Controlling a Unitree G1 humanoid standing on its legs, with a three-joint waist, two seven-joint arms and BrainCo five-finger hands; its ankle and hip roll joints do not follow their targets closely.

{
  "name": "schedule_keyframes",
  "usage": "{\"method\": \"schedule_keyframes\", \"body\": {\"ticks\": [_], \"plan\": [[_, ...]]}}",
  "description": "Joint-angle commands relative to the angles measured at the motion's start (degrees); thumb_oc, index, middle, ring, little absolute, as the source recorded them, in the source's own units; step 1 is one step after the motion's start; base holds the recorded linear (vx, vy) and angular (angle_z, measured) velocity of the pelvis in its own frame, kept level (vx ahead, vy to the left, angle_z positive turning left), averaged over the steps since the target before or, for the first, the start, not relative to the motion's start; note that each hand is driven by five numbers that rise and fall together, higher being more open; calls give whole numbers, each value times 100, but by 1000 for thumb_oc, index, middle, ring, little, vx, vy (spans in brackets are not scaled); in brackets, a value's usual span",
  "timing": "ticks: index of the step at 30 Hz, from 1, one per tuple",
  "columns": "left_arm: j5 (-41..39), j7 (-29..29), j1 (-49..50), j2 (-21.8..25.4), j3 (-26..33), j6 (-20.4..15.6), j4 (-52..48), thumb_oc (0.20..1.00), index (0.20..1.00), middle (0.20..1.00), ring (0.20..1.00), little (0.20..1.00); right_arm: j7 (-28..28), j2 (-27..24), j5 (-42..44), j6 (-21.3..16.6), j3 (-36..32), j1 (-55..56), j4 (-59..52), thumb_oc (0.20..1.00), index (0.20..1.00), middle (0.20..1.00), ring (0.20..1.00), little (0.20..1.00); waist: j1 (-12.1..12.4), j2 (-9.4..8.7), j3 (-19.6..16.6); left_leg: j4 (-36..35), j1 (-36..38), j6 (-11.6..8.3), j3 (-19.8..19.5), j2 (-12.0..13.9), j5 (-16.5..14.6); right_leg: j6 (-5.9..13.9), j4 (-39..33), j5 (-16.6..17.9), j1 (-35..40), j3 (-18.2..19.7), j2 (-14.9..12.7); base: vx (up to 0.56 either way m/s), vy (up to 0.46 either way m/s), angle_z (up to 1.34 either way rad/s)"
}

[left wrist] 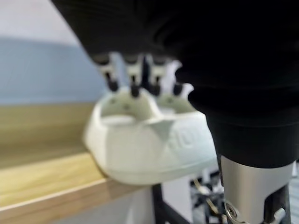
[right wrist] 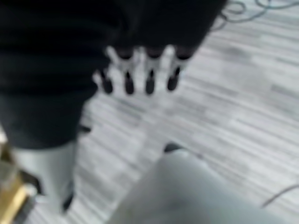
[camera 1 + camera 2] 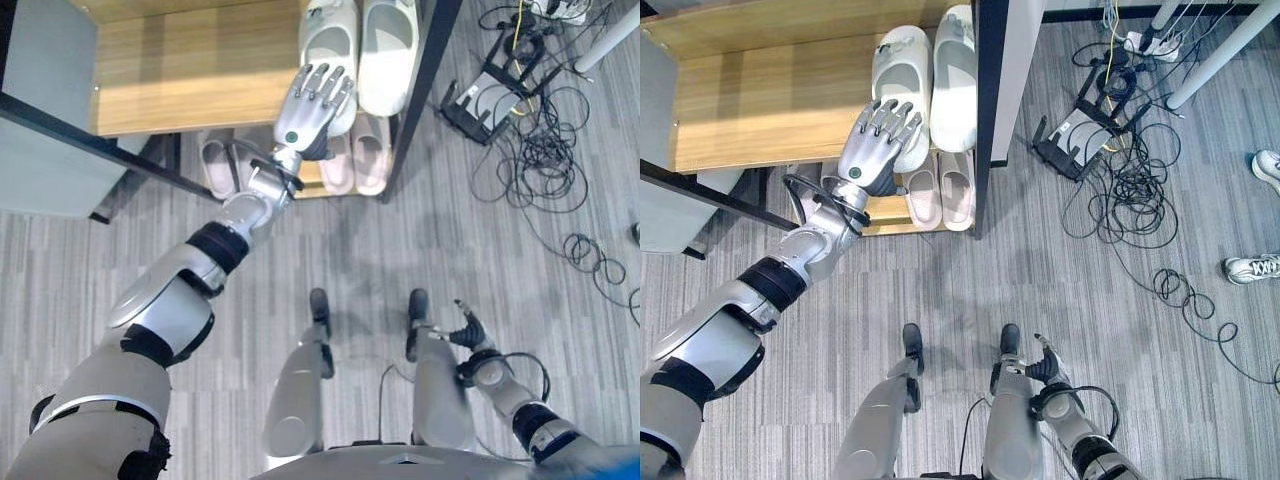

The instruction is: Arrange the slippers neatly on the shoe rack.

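Two white slippers [image 3: 388,50] lie side by side, toes away from me, at the right end of the wooden shoe rack's top shelf [image 3: 190,70]. My left hand [image 3: 310,105] is raised over the heel of the left one [image 3: 902,60], open, fingers straight. In the left wrist view its fingertips [image 1: 133,79] hover past that slipper's heel [image 1: 145,144], which sits at the shelf's front edge. A pink pair [image 3: 358,158] and a beige pair [image 3: 215,165] stand on the lower shelf. My right hand [image 3: 468,328] hangs open beside my leg, its fingers [image 2: 149,74] holding nothing.
The rack's dark post [image 3: 425,80] stands just right of the slippers. Tangled black cables [image 3: 540,140] and a black stand [image 3: 480,100] lie on the floor to the right. A grey cabinet [image 3: 40,150] stands left. A person's shoes [image 3: 1252,268] show at far right.
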Motion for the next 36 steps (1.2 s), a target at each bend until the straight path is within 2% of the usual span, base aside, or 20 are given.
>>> {"method": "schedule_keyframes", "body": {"ticks": [1,19,27,36], "plan": [[54,91,-846,291,212,31,177,1000,1000,1000,1000,1000,-44,55,171,-136,-8,-226,-65,1000,1000,1000,1000,1000,-10,-114,224,326,-333,289,-18,-444,-690,314,-1202,821,487,-250,43,0,0,0],[-329,-190,-1656,571,-86,63,741,1000,1000,1000,1000,1000,-19,17,144,-123,69,-249,-80,1000,1000,1000,1000,1000,-94,-125,195,212,-523,264,-13,-447,-575,357,-1298,925,310,-271,31,0,0,0],[-753,-322,-1493,237,107,-131,862,1000,1000,1000,1000,1000,17,27,70,-89,135,-193,-35,1000,1000,1000,1000,1000,-127,-160,159,289,-541,240,5,-415,-609,306,-1217,853,260,-229,59,0,0,0],[-1363,-185,-1329,-96,398,-232,1300,1000,1000,1000,1000,1000,-37,46,-27,-27,188,-153,85,1000,1000,1000,1000,1000,-198,-185,-6,326,-584,237,75,-397,-625,279,-1220,883,160,-168,79,-4,-3,-2]]}}
